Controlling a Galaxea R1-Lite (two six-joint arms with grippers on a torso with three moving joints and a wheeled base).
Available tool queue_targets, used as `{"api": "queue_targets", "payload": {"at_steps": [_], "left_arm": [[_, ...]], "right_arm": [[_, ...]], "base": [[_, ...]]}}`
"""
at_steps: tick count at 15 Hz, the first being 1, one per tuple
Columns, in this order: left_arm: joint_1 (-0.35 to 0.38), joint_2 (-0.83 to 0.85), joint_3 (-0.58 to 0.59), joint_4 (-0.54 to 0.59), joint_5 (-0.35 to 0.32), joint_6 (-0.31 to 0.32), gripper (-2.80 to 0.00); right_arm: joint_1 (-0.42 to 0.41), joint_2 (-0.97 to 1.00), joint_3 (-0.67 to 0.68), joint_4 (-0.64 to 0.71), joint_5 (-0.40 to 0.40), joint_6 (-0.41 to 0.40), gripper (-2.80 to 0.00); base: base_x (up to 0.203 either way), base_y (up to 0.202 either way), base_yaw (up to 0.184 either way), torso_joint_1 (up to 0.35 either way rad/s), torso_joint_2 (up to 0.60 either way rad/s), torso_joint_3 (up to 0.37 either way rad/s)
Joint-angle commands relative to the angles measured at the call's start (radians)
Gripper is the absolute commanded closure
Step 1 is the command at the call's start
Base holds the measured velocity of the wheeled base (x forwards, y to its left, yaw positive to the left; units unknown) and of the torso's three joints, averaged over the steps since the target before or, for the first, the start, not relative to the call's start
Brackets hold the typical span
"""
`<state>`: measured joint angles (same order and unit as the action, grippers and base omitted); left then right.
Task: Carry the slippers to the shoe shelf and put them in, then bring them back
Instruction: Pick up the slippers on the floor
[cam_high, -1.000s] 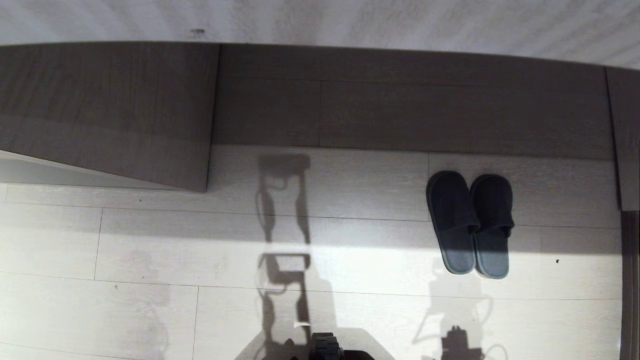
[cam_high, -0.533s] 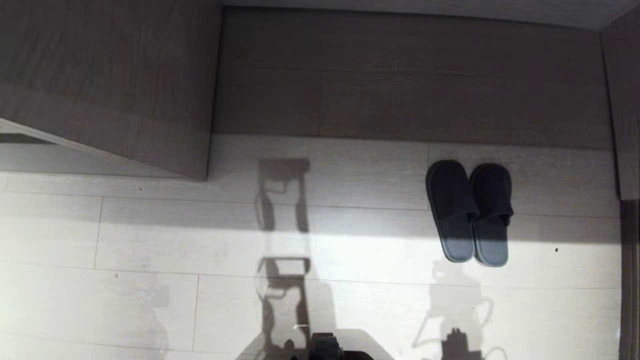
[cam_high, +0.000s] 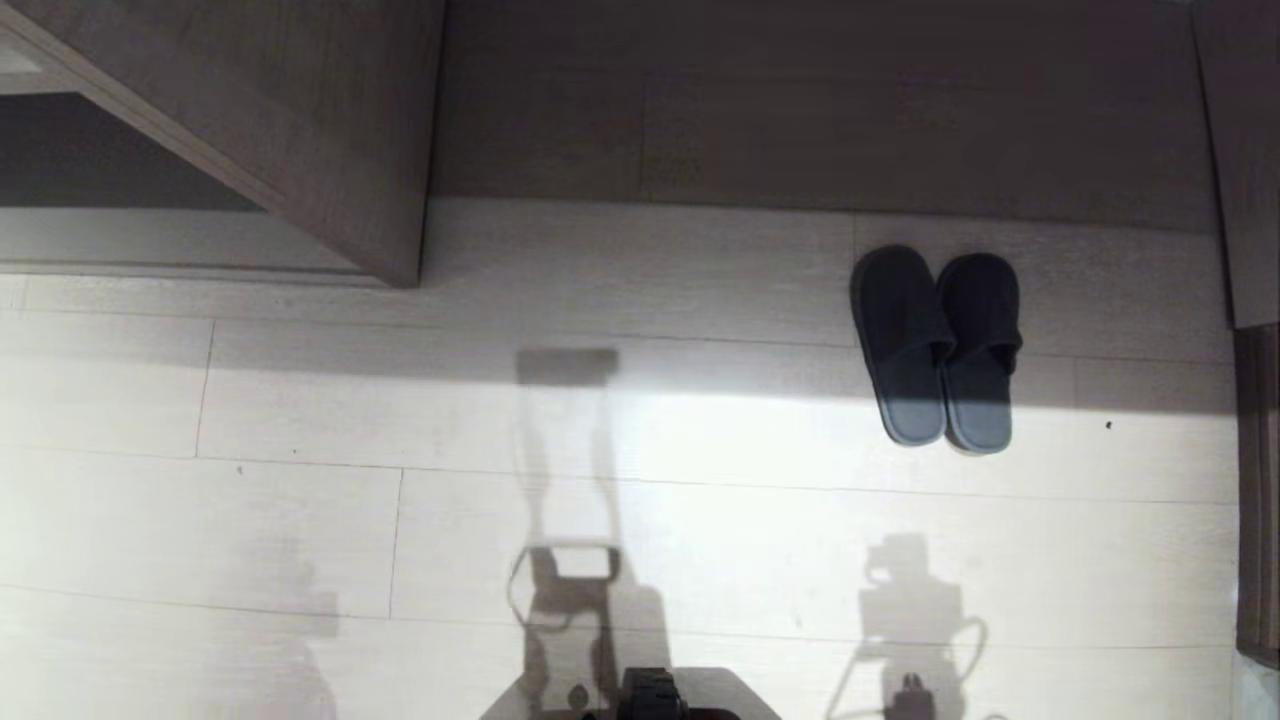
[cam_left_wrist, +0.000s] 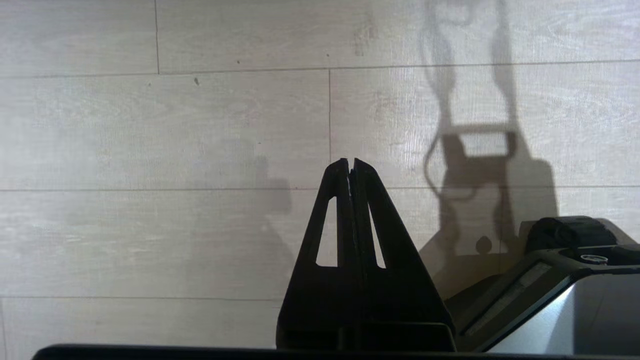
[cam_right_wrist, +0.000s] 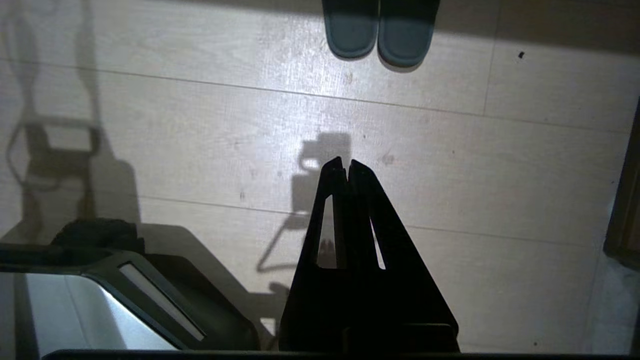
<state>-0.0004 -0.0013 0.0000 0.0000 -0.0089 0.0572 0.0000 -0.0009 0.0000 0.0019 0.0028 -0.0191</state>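
The slippers (cam_high: 936, 348) are seen side by side on the pale plank floor (cam_high: 700, 520), toes toward the taupe unit (cam_high: 820, 110), heels toward the robot, lying ahead and off to the robot's right, half in shadow and half in the bright band of light. In the right wrist view the grey-blue heels (cam_right_wrist: 380, 35) are caught at the far edge, well apart from the right claw (cam_right_wrist: 345, 167), whose jaws are pressed together with nothing between them. The left claw (cam_left_wrist: 348, 165) is likewise shut tight and empty, held over bare floor beside the robot's base (cam_left_wrist: 565, 280). Neither arm is seen in the head view; only their shadows are thrown across the planks. The step in hand is judged to be the approach, with no pickup begun. To be done well, the base should be brought nearer and squared up so that the pair sits directly under the right arm's reach. The right claw would have to be opened wide before any descent, since a shut claw would only shove the soft uppers along the floor. A grip across the two touching inner edges, near the straps, is suggested, so that both slippers are lifted as one. The dark upright panel (cam_high: 1255, 480) at the right edge should be given room during the turn.
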Motion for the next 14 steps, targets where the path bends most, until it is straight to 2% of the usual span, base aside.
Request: {"api": "queue_targets", "payload": {"at_steps": [1,8,12,14], "left_arm": [[0.0,0.0,0.0,0.0,0.0,0.007,0.0],[-0.001,0.0,0.0,-0.003,0.006,-0.025,0.0],[0.0,0.001,-0.002,-0.001,0.004,-0.02,0.0],[0.0,0.0,-0.001,-0.002,0.003,-0.015,0.0]], "right_arm": [[0.0,0.001,0.0,0.0,0.0,-0.001,0.0],[0.0,0.001,0.0,0.0,0.0,-0.001,0.0],[0.0,0.001,0.0,0.0,0.0,-0.001,0.0],[0.0,0.001,0.0,0.0,0.0,-0.001,0.0]], "base": [[-0.174,0.0,0.005,0.0,0.0,0.002],[-0.017,0.0,0.0,-0.001,0.0,0.0],[0.0,0.0,0.0,0.001,0.0,-0.01],[0.0,0.0,0.0,0.002,0.0,-0.176]]}}
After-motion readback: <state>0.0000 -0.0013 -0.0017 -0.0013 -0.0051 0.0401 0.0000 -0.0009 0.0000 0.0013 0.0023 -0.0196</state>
